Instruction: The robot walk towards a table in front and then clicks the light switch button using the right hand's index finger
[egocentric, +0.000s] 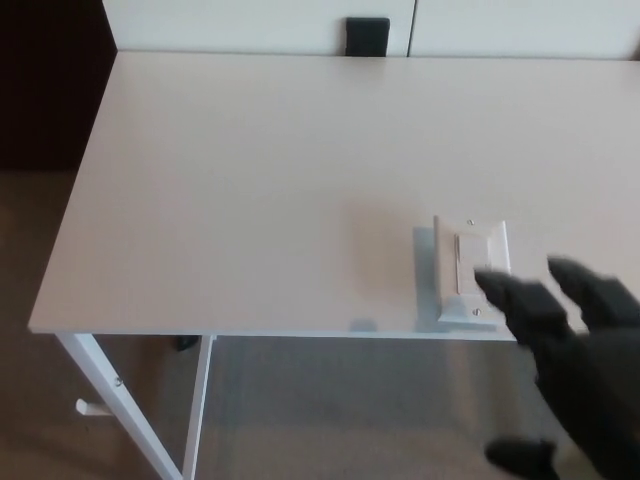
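One finger raised above the switch plate

Head view: one black hand, the right hand (572, 350), is seen blurred at the lower right, its fingers spread apart and nothing held. The index finger (498, 290) is seen over the lower right part of the light switch (471, 268), lifted clear of it, presumably as the hand withdraws. The switch is a white rectangular plate with a paler rocker, set near the front edge of the white table (250, 180), towards its right. No left hand is shown
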